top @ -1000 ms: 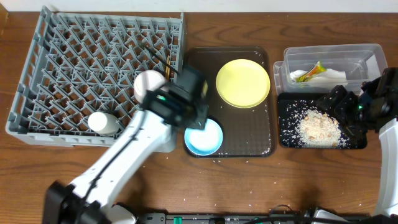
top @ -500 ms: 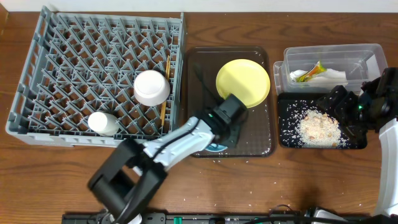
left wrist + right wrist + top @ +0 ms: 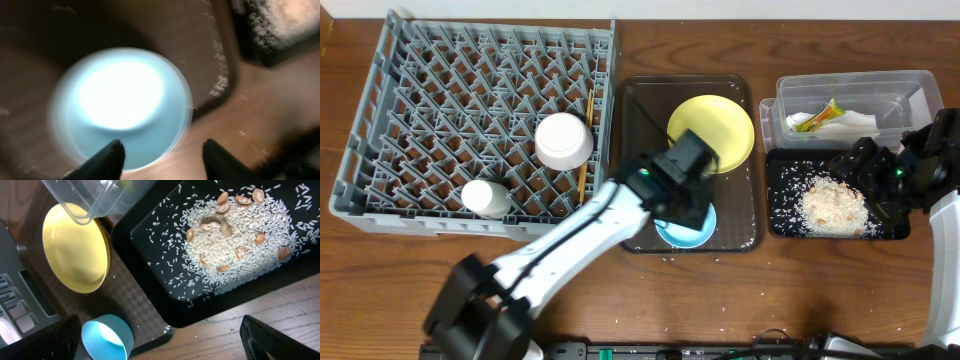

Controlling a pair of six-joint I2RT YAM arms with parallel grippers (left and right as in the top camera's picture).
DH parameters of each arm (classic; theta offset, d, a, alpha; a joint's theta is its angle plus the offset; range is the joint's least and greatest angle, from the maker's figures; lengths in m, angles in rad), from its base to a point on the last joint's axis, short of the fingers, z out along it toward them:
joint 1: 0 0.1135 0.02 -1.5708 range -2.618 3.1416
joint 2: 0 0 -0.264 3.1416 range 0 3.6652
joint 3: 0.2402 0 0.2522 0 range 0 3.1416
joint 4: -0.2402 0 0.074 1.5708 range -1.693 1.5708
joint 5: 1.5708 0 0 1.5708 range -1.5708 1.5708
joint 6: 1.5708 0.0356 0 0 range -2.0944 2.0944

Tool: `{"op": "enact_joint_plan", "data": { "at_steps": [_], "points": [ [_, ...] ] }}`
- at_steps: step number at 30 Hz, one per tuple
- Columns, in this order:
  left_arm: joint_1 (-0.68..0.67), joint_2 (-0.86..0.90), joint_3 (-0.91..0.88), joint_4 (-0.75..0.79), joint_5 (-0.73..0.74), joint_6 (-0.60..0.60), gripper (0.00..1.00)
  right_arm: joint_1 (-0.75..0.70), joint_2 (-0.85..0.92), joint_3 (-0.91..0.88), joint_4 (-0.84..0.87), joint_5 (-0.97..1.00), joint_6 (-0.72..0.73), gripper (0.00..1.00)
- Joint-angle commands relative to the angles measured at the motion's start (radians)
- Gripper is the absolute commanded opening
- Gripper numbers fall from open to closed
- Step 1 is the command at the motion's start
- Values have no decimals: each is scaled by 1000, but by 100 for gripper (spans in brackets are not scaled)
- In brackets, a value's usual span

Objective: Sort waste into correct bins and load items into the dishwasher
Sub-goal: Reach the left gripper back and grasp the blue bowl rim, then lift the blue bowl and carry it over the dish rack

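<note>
My left gripper (image 3: pixel 682 195) is open over the light blue bowl (image 3: pixel 688 230), which sits on the dark brown tray. In the left wrist view the bowl (image 3: pixel 120 100) is blurred, with one finger of the gripper (image 3: pixel 165 152) over its near rim and the other outside it. The yellow plate (image 3: pixel 715 125) lies on the same tray. The white bowl (image 3: pixel 563 140), white cup (image 3: pixel 485 197) and chopsticks (image 3: pixel 588 140) are in the grey rack (image 3: pixel 420 100). My right gripper (image 3: pixel 875 185) is open and empty over the black tray (image 3: pixel 780 215) of rice scraps (image 3: pixel 832 203). The napkin (image 3: pixel 850 120) and wrapper (image 3: pixel 825 113) lie in the clear tub (image 3: pixel 910 85).
The dark brown serving tray (image 3: pixel 745 235) lies between the rack and the bins. The right wrist view shows the plate (image 3: pixel 75 247), the bowl (image 3: pixel 107 337), the rice (image 3: pixel 235 235) and the tub corner (image 3: pixel 95 195). Loose rice grains dot the table's front.
My left arm has swung from the rack's right edge to the brown tray and now sits over the blue bowl. The bowl has shifted a little to the right. The right arm has not moved.
</note>
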Motion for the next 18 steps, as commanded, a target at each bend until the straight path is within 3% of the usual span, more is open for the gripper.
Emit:
{"op": "enact_joint_plan", "data": {
  "at_steps": [1, 8, 18],
  "points": [
    [53, -6, 6, -37, -200, 24, 56, -4, -17, 11, 0, -2, 10, 99],
    [129, 113, -60, 12, -176, 113, 56, -4, -17, 11, 0, -2, 10, 99],
    [134, 260, -60, 106, 14, 158, 25, -4, -17, 11, 0, -2, 10, 99]
  ]
}}
